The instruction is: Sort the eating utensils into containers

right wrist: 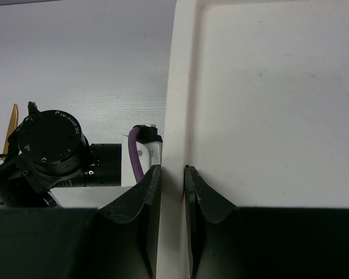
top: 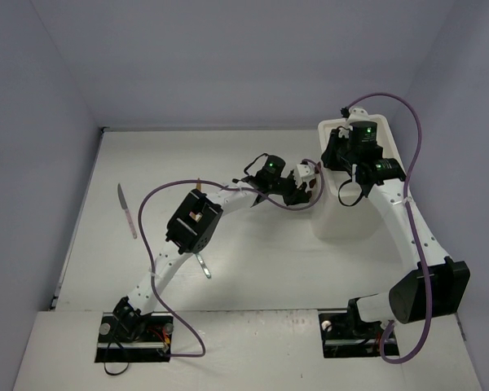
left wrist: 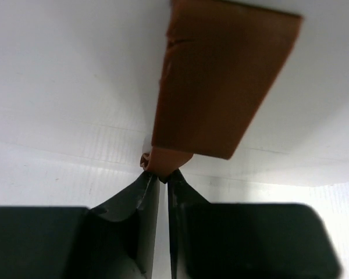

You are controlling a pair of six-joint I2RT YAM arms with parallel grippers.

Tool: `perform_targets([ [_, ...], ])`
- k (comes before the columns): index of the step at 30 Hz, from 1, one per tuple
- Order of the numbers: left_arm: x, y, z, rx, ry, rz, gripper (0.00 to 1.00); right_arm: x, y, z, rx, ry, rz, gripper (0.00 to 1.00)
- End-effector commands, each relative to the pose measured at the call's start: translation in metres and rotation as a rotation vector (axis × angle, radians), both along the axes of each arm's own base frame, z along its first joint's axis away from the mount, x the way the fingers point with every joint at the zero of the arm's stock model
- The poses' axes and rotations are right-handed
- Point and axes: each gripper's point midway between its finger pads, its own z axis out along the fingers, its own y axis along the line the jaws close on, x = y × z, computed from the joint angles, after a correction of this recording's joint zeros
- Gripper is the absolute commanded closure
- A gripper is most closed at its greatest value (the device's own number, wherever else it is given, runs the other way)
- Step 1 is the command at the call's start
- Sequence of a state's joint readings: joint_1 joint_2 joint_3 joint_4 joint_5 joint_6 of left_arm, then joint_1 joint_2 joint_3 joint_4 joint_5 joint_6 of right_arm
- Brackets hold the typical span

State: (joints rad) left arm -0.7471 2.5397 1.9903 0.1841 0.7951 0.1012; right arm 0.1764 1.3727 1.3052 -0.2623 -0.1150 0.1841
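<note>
The white drawer unit [top: 340,218] stands at the right of the table. My left gripper [left wrist: 163,173] is shut on the lower tip of a brown drawer handle [left wrist: 221,75] against a white drawer front [left wrist: 64,87]; from above, the left gripper [top: 310,181] sits at the unit's left face. My right gripper [right wrist: 171,171] is shut on the rim [right wrist: 177,87] of the unit's recessed top [right wrist: 279,87], one finger on each side. A purple-pink knife [top: 128,210] lies far left. A silvery utensil [top: 204,265] pokes out under the left arm.
A gold utensil tip [right wrist: 13,129] shows behind the left arm's wrist [right wrist: 49,148]. Purple cables [top: 159,204] loop over both arms. Grey walls close the table at the left, back and right. The arm bases [top: 134,326] sit at the near edge.
</note>
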Motion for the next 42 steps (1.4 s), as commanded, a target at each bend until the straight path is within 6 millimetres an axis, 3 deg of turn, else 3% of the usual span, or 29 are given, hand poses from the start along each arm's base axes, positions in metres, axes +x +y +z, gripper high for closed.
perform_targets([
  [1,0.009,-0.015,0.101,-0.166,-0.203,-0.019,1.0,-0.004,0.038,-0.002,0.102,0.018,0.135,1.0],
  [8,0.004,0.0,0.103,-0.15,-0.234,-0.004,1.0,-0.004,0.031,0.001,0.083,0.005,0.108,1.0],
  [22,-0.001,0.085,0.07,-0.05,-0.166,0.139,1.0,0.0,0.004,-0.004,0.038,0.0,0.019,1.0],
  [29,-0.007,0.111,0.058,-0.012,-0.141,0.175,1.0,-0.001,-0.005,-0.005,0.02,-0.001,-0.005,1.0],
  [36,0.007,0.141,0.068,-0.017,-0.141,0.234,1.0,0.0,-0.005,-0.006,0.021,0.002,-0.005,1.0],
  [42,0.005,0.15,0.063,-0.005,-0.131,0.245,0.98,0.001,-0.004,-0.005,0.026,0.0,-0.005,1.0],
])
